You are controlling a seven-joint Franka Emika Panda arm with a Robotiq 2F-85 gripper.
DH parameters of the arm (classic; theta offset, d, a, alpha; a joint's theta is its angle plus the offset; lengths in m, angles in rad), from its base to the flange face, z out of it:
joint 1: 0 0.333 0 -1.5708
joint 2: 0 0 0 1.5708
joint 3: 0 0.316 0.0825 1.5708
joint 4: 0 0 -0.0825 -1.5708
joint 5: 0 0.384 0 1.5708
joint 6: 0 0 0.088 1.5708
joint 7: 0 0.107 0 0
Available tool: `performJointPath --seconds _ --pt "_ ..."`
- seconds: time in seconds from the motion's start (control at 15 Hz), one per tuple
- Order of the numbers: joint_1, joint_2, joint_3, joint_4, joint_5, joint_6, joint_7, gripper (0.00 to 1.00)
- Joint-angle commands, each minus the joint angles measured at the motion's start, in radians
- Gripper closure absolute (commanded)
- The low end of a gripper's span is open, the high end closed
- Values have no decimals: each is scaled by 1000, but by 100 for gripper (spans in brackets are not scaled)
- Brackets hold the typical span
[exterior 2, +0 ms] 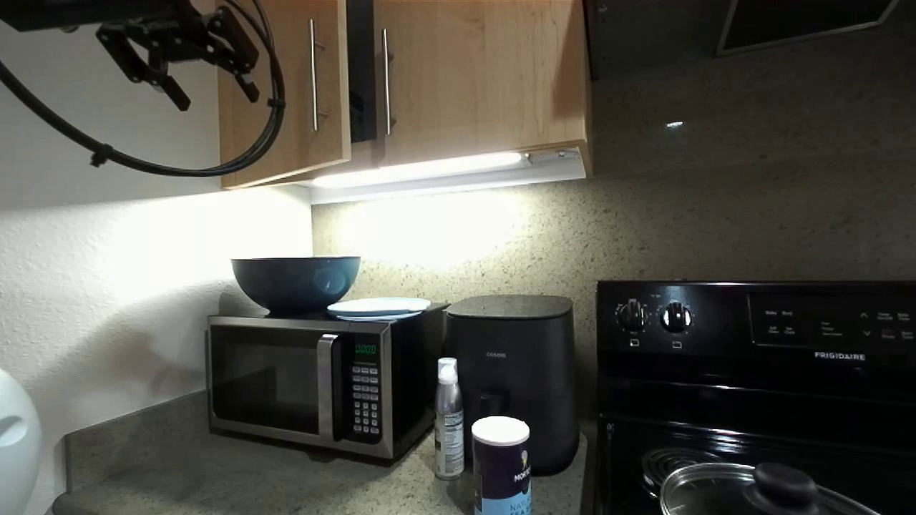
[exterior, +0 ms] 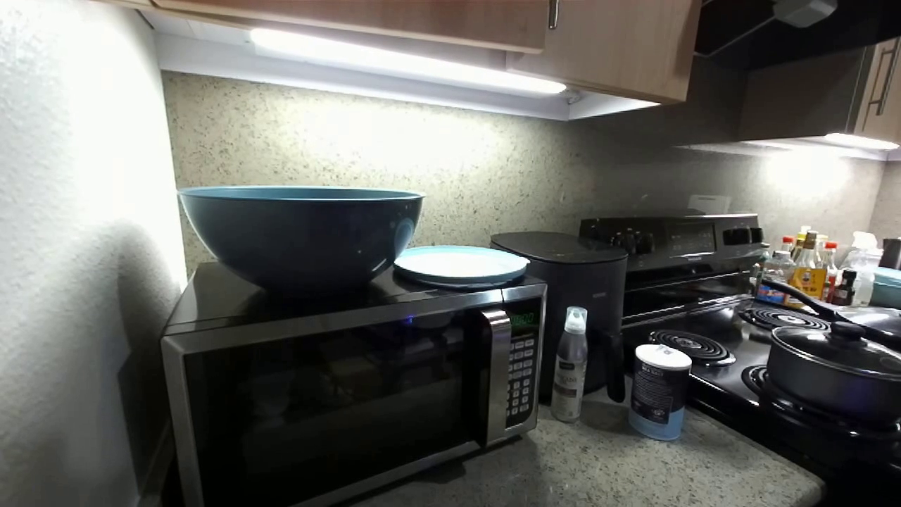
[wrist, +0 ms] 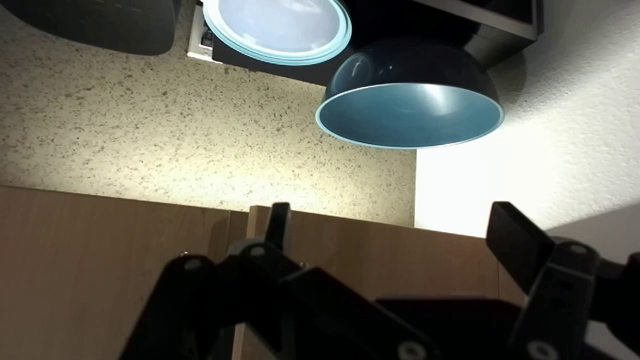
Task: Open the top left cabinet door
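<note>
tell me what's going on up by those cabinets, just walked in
A robot is on the job of opening the top left cabinet door. Its gripper hangs open near that door and holds nothing; whether it touches the door, I can't tell. The door stands ajar, with a dark gap between it and the right-hand door, which looks shut. Below, a large dark bowl sits on the microwave.

cabinet [exterior 2: 458,79] above bowl [exterior 2: 295,286] on microwave [exterior 2: 275,383]
</note>
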Motion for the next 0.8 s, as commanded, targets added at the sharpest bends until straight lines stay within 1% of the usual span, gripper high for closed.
performJointPath --seconds 0.0,0.13,0.2,0.33,0.47,0.53,0.73 --pt "-17 0 9 4 23 -3 -17 0" --pt "-17 0 9 4 23 -3 -17 0" --pt "-19 7 9 9 19 14 -23 0" --pt "-18 37 -2 26 0 100 -64 0" --pt "6 84 -29 55 -6 181 -123 0" --pt "16 120 -47 86 -3 192 -148 0" --pt "6 215 -99 144 6 217 -182 0"
